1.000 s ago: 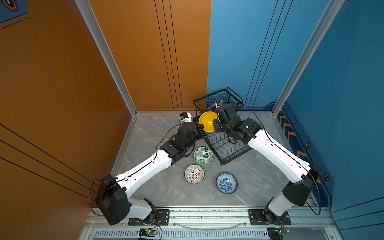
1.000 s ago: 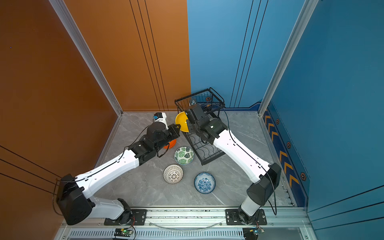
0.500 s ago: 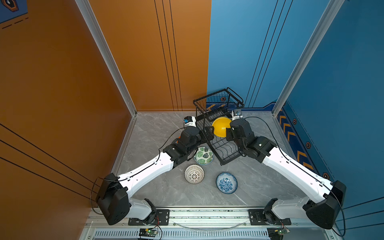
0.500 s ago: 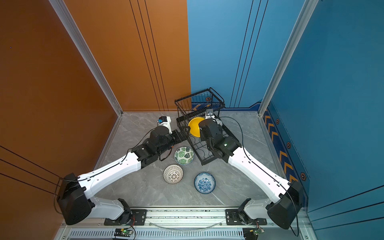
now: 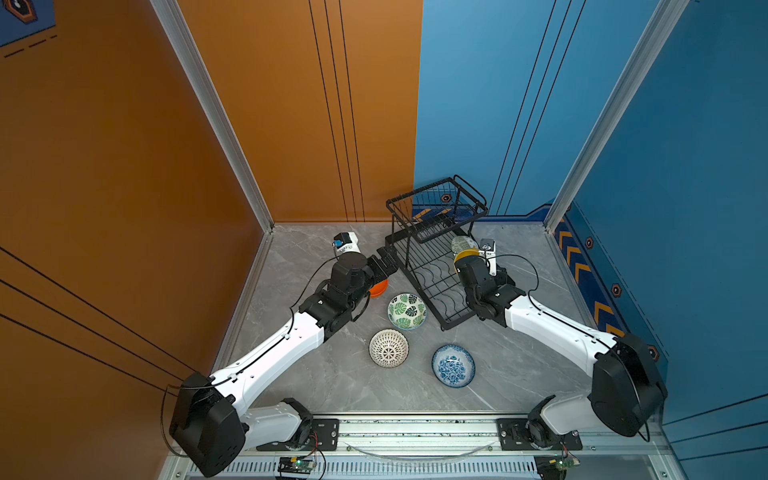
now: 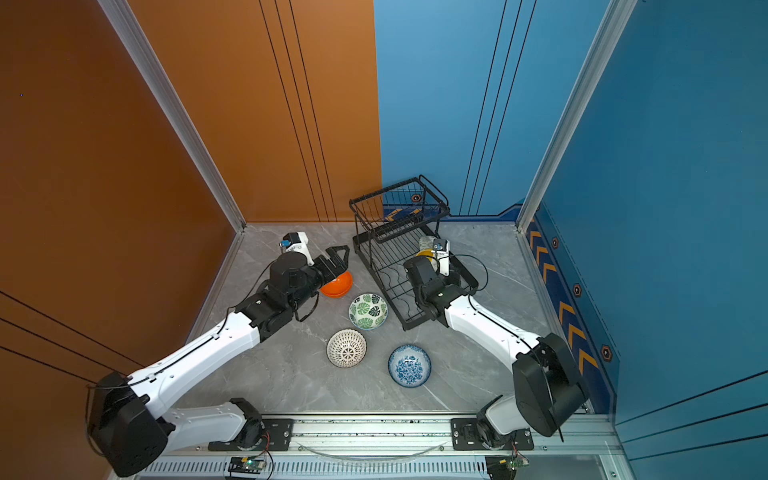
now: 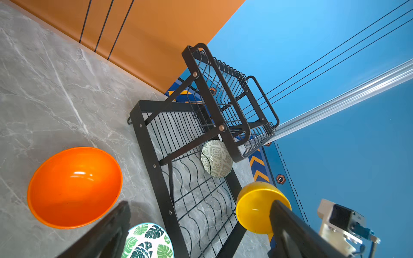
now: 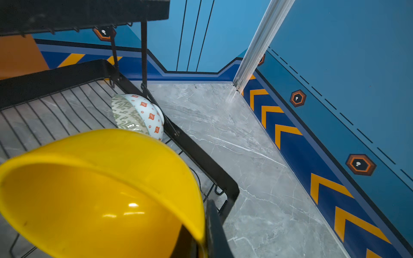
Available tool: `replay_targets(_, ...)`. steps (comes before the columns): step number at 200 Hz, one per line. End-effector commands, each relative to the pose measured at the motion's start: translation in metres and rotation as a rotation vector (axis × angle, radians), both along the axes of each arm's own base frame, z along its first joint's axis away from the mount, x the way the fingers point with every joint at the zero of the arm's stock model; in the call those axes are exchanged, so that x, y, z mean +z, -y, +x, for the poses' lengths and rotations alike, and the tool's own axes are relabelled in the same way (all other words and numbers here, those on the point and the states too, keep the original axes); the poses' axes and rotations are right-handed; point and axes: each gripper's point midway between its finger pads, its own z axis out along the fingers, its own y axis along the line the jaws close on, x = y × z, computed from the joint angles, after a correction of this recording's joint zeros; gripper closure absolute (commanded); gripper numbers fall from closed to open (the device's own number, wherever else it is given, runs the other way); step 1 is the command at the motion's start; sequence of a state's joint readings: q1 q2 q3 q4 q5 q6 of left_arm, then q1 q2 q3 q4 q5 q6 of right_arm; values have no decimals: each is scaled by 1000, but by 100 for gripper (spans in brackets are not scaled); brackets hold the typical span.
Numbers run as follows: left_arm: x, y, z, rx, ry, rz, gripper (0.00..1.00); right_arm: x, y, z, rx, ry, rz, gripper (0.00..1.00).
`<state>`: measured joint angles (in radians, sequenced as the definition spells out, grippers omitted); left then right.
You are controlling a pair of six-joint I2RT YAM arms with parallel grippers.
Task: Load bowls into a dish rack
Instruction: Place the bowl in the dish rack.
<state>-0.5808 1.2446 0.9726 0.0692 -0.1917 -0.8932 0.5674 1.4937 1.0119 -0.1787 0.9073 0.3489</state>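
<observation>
My right gripper (image 8: 202, 242) is shut on the rim of the yellow bowl (image 8: 100, 189), held tilted over the far right side of the black dish rack (image 5: 414, 284). Just beyond it, a grey-green patterned bowl (image 8: 136, 116) leans on edge inside the rack. My left gripper (image 6: 338, 257) is open with nothing between its fingers, hovering by the rack's left rail above the orange bowl (image 6: 337, 284). On the floor in front lie the leaf bowl (image 5: 407, 311), the lattice bowl (image 5: 389, 348) and the blue floral bowl (image 5: 453, 365).
The rack's raised wire basket tier (image 5: 436, 208) stands at its far end near the back wall. Orange and blue walls close in the grey marble floor (image 5: 332, 382) on three sides. The rack's wavy dividers (image 7: 201, 201) show bare in the left wrist view.
My left gripper opened and let go of the yellow bowl, then drew back left over the orange bowl. My right arm carried the yellow bowl rightward across the rack.
</observation>
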Motion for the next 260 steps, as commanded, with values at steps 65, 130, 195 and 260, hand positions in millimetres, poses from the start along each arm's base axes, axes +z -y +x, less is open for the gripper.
replay_targets(65,-6,6,14,-69,-45,-45,2,-32,-5,53,-100,30,-46,100)
replay_targets(130,7,6,18,-80,-31,-38,2,-54,-8,71,-146,29,-87,100)
replay_targets(195,10,6,19,-84,-31,-18,2,-65,-9,83,-201,31,-104,100)
replay_targets(260,14,10,22,-100,-33,-13,2,-66,-19,84,-263,54,-198,100)
